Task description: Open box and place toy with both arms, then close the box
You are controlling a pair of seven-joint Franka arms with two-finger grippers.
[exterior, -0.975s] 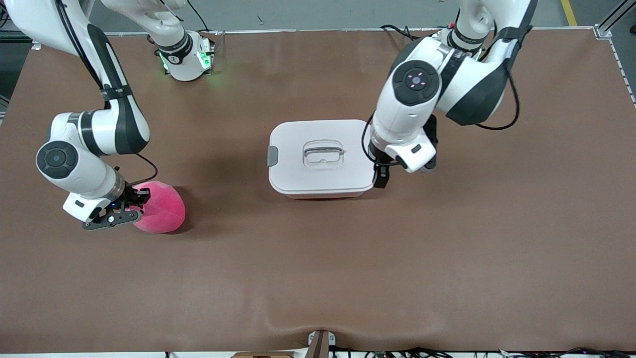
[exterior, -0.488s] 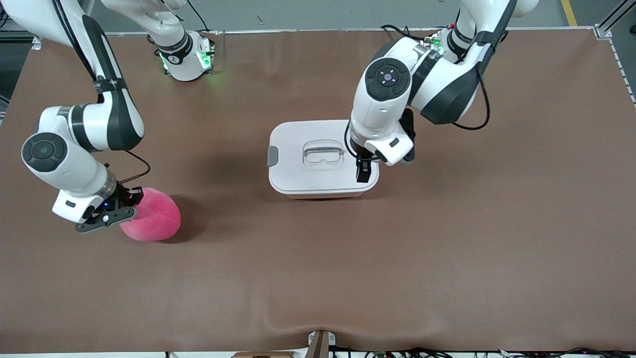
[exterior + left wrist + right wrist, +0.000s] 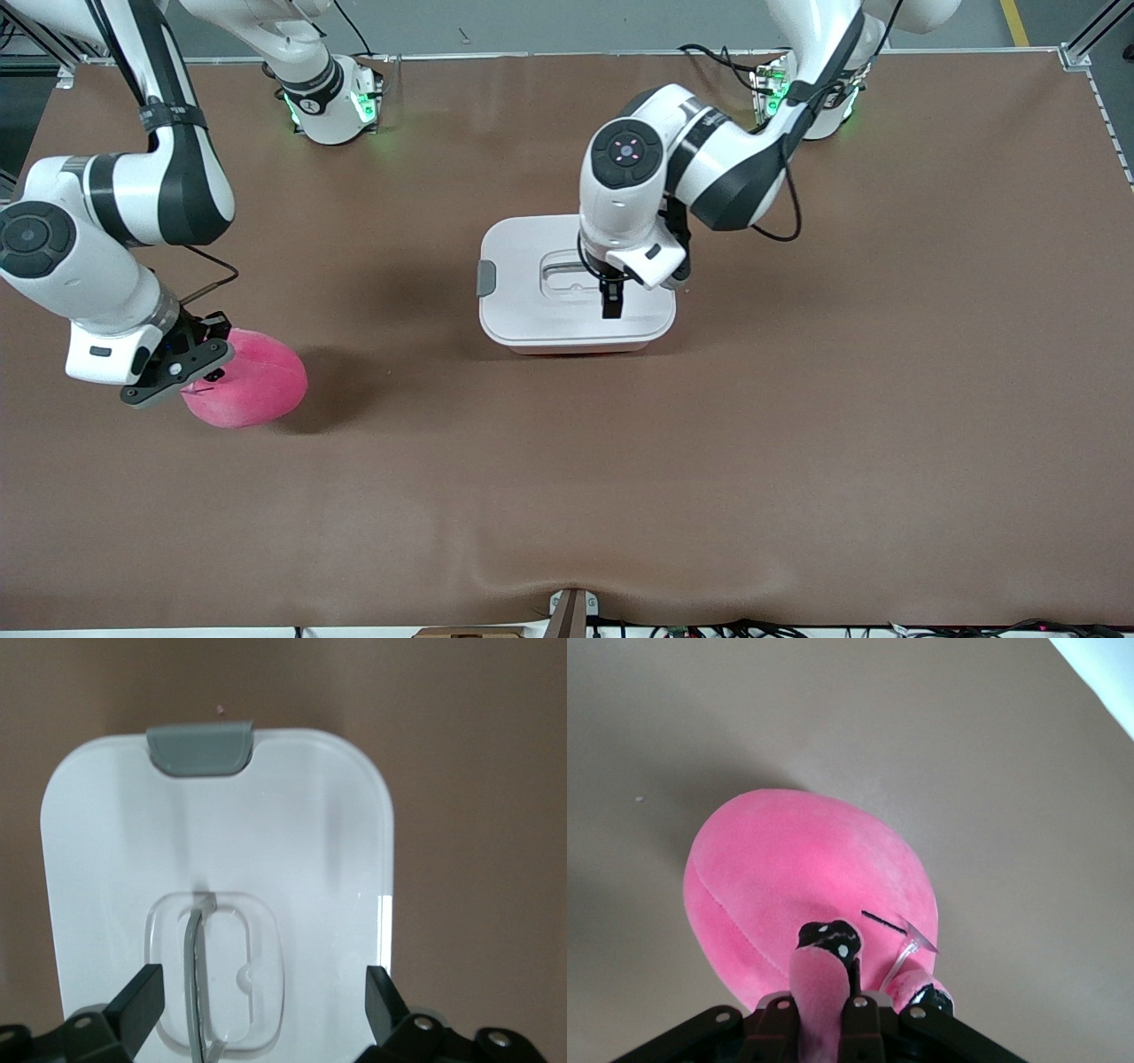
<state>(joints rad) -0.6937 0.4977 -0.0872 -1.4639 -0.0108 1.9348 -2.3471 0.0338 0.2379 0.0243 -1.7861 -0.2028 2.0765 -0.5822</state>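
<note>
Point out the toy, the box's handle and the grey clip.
toy (image 3: pixel 252 390), front view, on its pink body.
handle (image 3: pixel 197 979), left wrist view, on its grey bar.
grey clip (image 3: pixel 200 748), left wrist view, on its middle.

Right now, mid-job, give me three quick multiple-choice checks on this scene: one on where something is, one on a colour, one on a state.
1. What is the left tool over?
A. the box lid
B. the toy
C. bare table

2. What colour is the clip on the box at the right arm's end?
A. pink
B. grey
C. black

3. How does the toy stand with the right tool?
A. lying apart from it
B. gripped by an eye stalk
C. already in the box

Key: 1 A, the left wrist view shows its open fingers straddling the recessed handle. 2 B, the clip is grey against the white lid. 3 B, the right wrist view shows the tool shut on a stalk.
</note>
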